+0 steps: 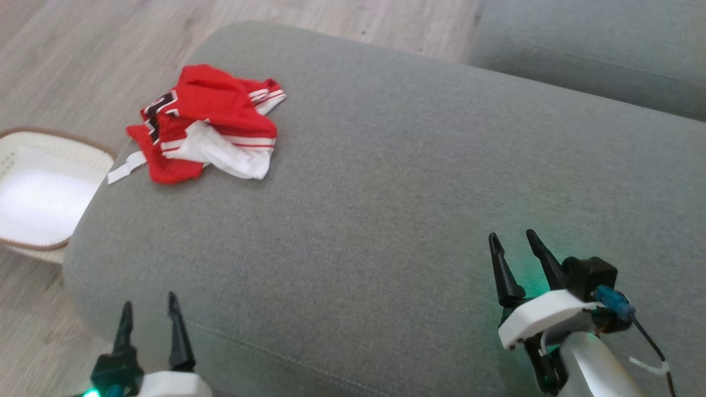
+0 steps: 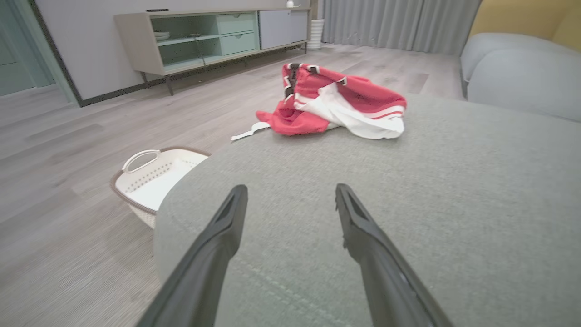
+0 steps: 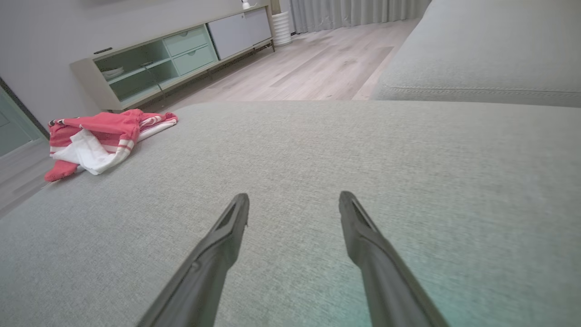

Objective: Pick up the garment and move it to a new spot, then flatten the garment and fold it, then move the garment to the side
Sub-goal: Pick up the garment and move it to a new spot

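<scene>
Both the left gripper (image 1: 150,299) and the right gripper (image 1: 512,234) hang spread and empty over the grey cushion's (image 1: 386,193) near edge, with the crumpled garment (image 1: 209,118) lying at its far left corner.

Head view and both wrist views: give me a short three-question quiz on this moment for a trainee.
1. True or false: the garment lies crumpled on the grey cushion, and neither gripper touches it.
2. What stands on the floor beside the cushion's left end? A) a white basket B) a wooden chair C) a cardboard box
3. Fill in the missing word: the left gripper and the right gripper both have their fingers ____, with nothing between them.

Key: 1 true. 2 A. 3 open.
</scene>
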